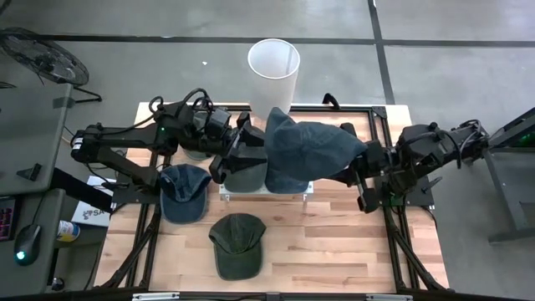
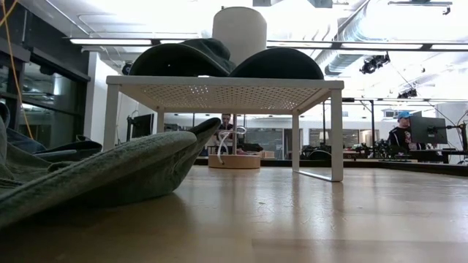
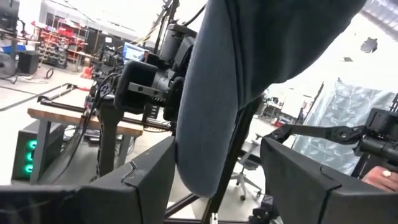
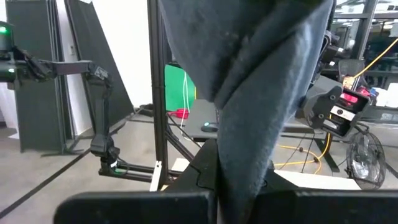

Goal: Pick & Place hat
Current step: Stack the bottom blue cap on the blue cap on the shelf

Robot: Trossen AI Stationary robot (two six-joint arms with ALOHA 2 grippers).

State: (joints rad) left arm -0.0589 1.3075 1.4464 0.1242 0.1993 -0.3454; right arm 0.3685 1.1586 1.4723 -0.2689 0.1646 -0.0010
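Nearest the lower edge of the high view, a dark green cap [image 1: 236,244] lies flat on the table [image 1: 334,251]; just above and left of it a blue cap [image 1: 183,191] rests near the left arm's base. At frame centre stands a small white perforated stand [image 2: 223,91], already carrying two caps, as the low view shows. Above it, the right hand [image 1: 361,159] is clenched on a large blue hat [image 1: 305,149], which hangs draped from its fingers, as the right wrist view confirms. The left hand [image 1: 242,155] is released, fingers [image 3: 140,186] partly open with the hat's cloth hanging between them, not yet gripping. Farthest, at upper centre, a white cylindrical bin [image 1: 273,71] stands behind the table. Count: six caps in all, one stand, one bin, two arms. Risks, in my judgement: the soft hat is held by a fold only, so it may slip or swing during transfer; the left hand closing could catch loose cloth rather than the brim; lowering onto the crowded stand may knock a resting cap off; the hanging brim may snag on the left fingers.
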